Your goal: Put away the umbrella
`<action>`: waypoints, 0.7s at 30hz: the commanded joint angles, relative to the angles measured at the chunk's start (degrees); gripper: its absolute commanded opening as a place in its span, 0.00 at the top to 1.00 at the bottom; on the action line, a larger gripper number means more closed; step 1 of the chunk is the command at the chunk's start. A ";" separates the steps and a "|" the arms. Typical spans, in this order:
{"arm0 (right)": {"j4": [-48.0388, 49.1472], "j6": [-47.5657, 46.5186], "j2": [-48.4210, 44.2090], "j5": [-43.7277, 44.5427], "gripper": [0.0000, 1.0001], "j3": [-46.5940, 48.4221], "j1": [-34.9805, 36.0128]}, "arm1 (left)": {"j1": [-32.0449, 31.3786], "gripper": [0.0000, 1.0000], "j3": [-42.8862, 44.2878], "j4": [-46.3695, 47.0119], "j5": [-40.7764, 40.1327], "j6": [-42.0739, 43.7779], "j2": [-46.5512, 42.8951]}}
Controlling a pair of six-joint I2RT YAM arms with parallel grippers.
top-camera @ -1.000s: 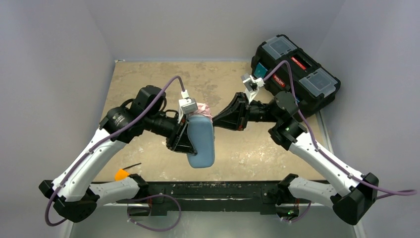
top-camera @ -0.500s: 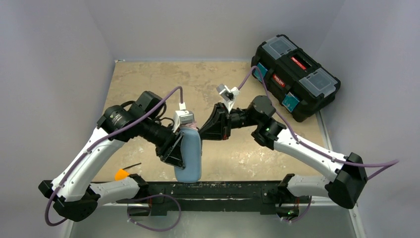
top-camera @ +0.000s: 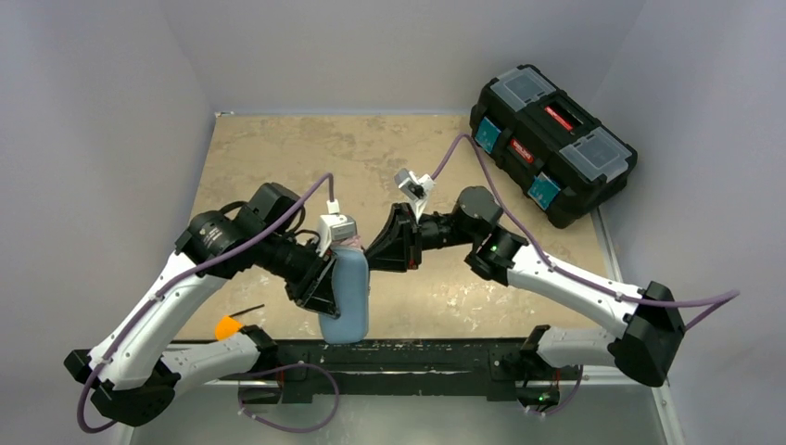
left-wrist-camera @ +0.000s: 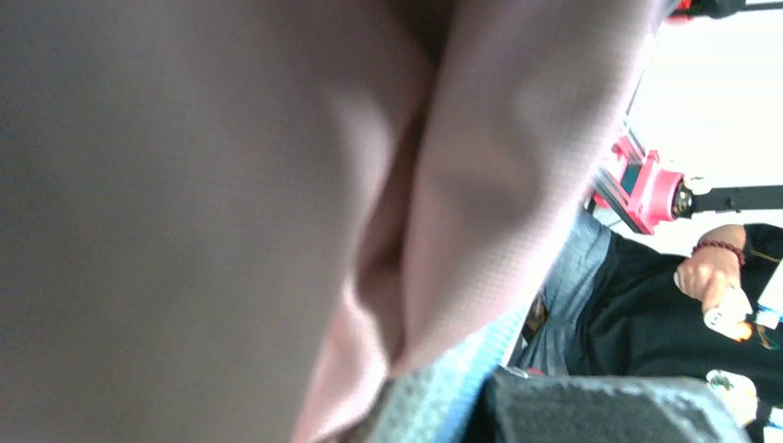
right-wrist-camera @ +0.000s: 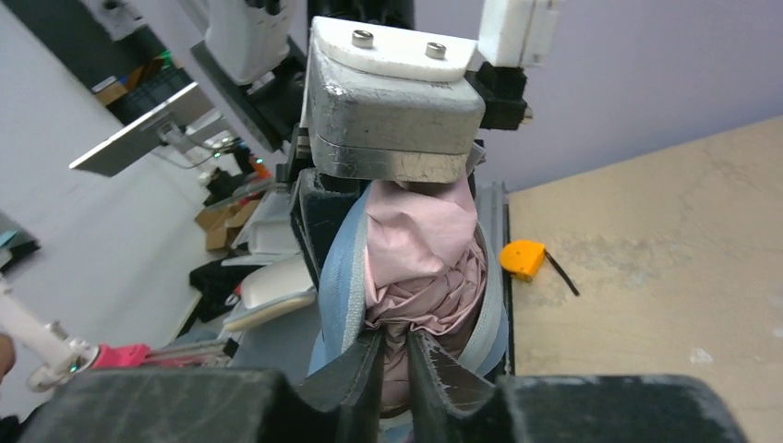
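The umbrella (right-wrist-camera: pixel 420 240) is a bunch of pale pink fabric stuffed in the mouth of a blue-grey zip case (right-wrist-camera: pixel 337 268). My left gripper (top-camera: pixel 335 283) is shut on the case (top-camera: pixel 348 301) and holds it upright near the table's front edge. In the left wrist view the pink fabric (left-wrist-camera: pixel 277 185) fills the frame, with the case's blue edge (left-wrist-camera: pixel 462 378) below it. My right gripper (right-wrist-camera: pixel 397 360) points into the case mouth, its fingers nearly together with pink fabric pinched between them. From above, the right gripper (top-camera: pixel 373 250) meets the case's top, and the umbrella is mostly hidden.
A black toolbox (top-camera: pixel 553 144) sits at the back right. An orange tape measure (top-camera: pixel 227 326) lies at the front left of the tan table (top-camera: pixel 278 158), also seen as the tape measure (right-wrist-camera: pixel 522 258) in the right wrist view. A person (left-wrist-camera: pixel 665 314) is beyond the table.
Both arms moved left and toward the front edge, carrying the case along. The right gripper followed into the case mouth. Pink fabric that poked above the case now shows less from above.
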 commanded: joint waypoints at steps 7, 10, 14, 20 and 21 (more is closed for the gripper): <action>-22.00 -9.82 -7.97 13.75 0.41 2.44 -3.05 | 0.28 1.00 -2.12 34.11 1.24 -1.20 -0.71; -25.39 -10.74 -11.61 17.76 0.30 3.86 -6.02 | 0.30 1.00 -3.15 34.29 0.83 -1.52 -1.41; -26.98 -11.00 -15.34 19.94 0.18 5.59 -9.11 | 0.29 1.00 -4.06 34.46 0.25 -1.63 -1.96; -32.52 -13.31 -18.28 24.12 0.06 7.24 -13.18 | 0.30 1.00 -2.77 31.93 -1.18 -1.15 -1.94; -32.64 -13.45 -18.79 24.17 0.05 6.79 -13.46 | 0.29 1.00 -2.28 31.06 -1.36 -0.97 -1.88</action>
